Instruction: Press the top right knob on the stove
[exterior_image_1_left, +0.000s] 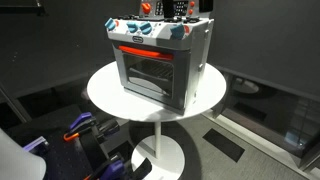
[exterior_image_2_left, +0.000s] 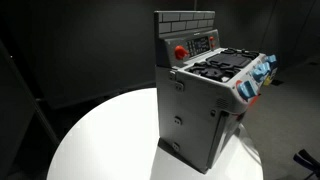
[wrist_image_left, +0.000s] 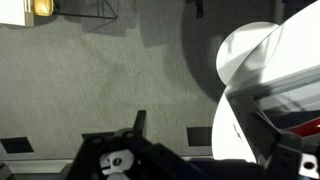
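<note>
The stove (exterior_image_1_left: 160, 62) is a small silver-grey toy oven with a dark glass door and a red strip above it, standing on a round white table (exterior_image_1_left: 105, 95). Red and blue knobs (exterior_image_1_left: 143, 30) line its white top front. In an exterior view the stove (exterior_image_2_left: 200, 105) shows its side, black burners, a brick-pattern back panel and a red knob (exterior_image_2_left: 181, 50) on that panel. My gripper (wrist_image_left: 215, 150) shows in the wrist view, as dark fingers low in the frame. It looks open and empty. It is off to the side of the table, with the stove (wrist_image_left: 295, 100) at the right edge.
The table stands on a single white pedestal foot (exterior_image_1_left: 160, 152) over grey carpet. Purple and orange gear (exterior_image_1_left: 82, 128) sits on a black platform beside it. Dark curtains (exterior_image_2_left: 70, 50) are behind the table. The wrist view shows carpet with dark floor plates (wrist_image_left: 200, 133).
</note>
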